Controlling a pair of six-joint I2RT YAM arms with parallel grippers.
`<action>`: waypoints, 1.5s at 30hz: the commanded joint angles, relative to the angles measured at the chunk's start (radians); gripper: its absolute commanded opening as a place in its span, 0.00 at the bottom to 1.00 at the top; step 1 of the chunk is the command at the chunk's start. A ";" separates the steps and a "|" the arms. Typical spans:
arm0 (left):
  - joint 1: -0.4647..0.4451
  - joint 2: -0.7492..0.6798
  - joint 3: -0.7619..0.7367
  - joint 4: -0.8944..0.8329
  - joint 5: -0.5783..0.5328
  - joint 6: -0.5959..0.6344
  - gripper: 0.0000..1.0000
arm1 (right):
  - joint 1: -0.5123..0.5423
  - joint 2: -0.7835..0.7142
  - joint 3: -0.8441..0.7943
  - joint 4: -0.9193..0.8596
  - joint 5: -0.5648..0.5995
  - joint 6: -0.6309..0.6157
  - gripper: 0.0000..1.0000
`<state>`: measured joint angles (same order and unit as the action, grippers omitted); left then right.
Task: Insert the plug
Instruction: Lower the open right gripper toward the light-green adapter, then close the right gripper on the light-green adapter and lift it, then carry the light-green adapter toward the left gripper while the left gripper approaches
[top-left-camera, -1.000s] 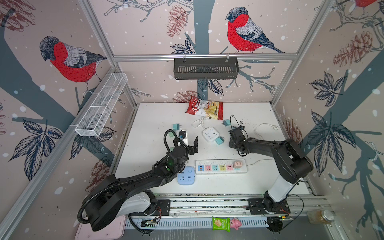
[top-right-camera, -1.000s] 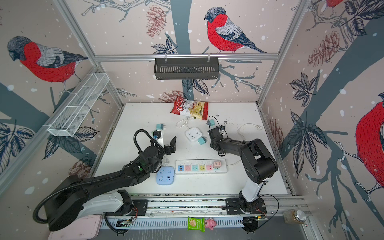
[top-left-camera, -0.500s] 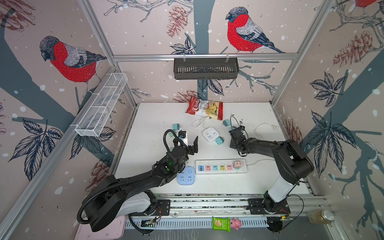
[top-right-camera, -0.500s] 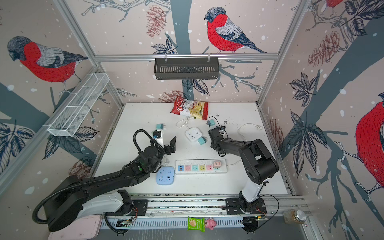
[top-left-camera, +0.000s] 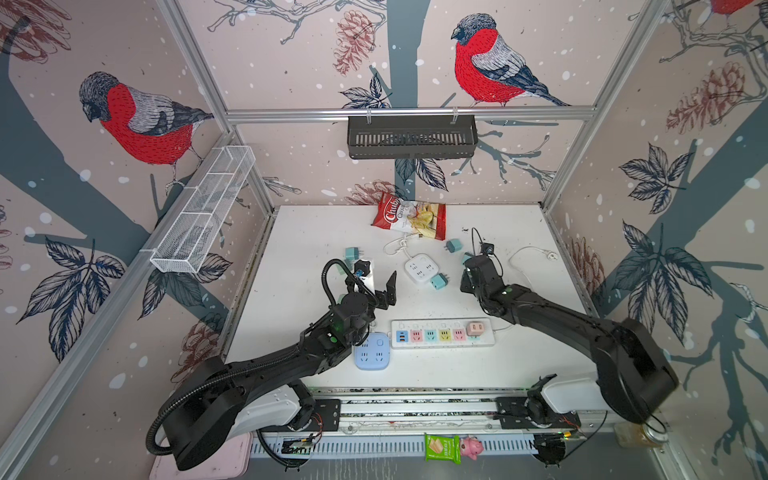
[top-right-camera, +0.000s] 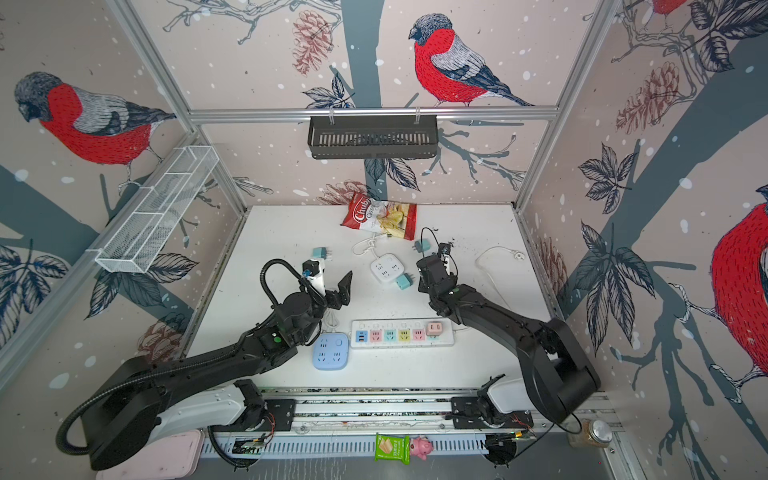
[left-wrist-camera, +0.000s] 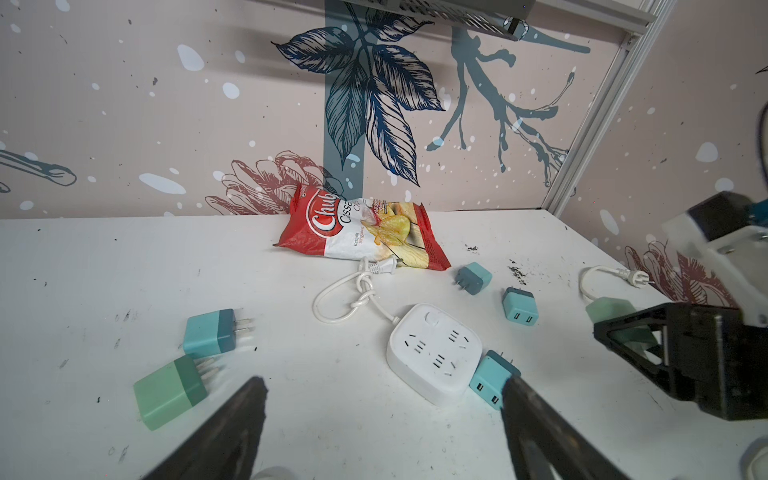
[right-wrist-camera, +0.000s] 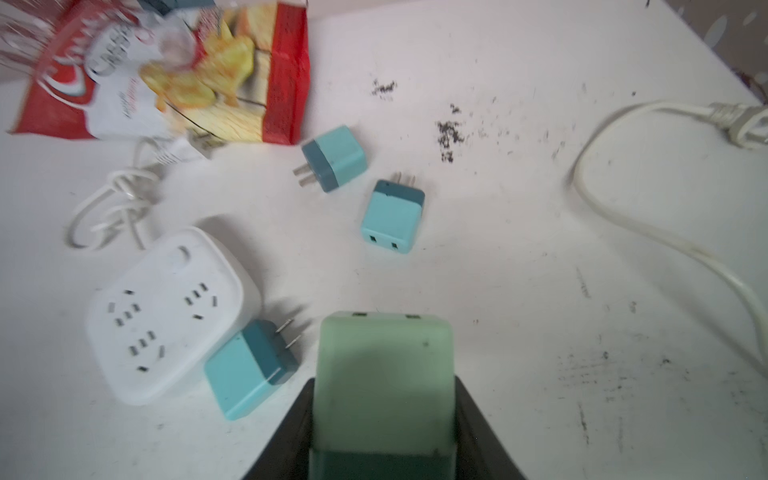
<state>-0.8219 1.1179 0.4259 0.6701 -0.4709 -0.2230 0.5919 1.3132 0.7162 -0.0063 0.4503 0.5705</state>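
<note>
My right gripper is shut on a mint-green plug, whose dark prong end points back toward the wrist. In both top views this gripper is low over the table, right of the white square socket block. I cannot tell whether the plug is off the table. The long white power strip with pastel sockets lies near the front, with a pink plug in its right end. My left gripper hovers open and empty, left of the square block.
Loose teal plugs lie around the square block, and a green one lies by the left gripper. A blue socket block sits left of the strip. A chip bag lies at the back and a white cable at the right.
The right jaws have closed onto the mint-green plug. The right elbow has swung toward the front right, but the gripper has hardly shifted. The left arm has not moved.
</note>
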 joint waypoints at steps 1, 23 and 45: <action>-0.002 -0.023 -0.010 0.029 0.004 -0.022 0.89 | 0.037 -0.139 -0.072 0.145 0.047 -0.094 0.22; -0.134 -0.177 -0.036 0.111 0.406 0.186 0.77 | 0.179 -0.668 -0.628 0.833 -0.410 -0.618 0.07; -0.151 0.045 0.126 0.029 0.878 0.217 0.69 | 0.477 -0.416 -0.713 1.184 -0.239 -1.070 0.04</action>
<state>-0.9733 1.1419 0.5285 0.7132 0.3611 -0.0177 1.0504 0.8982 0.0109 1.0641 0.1173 -0.4511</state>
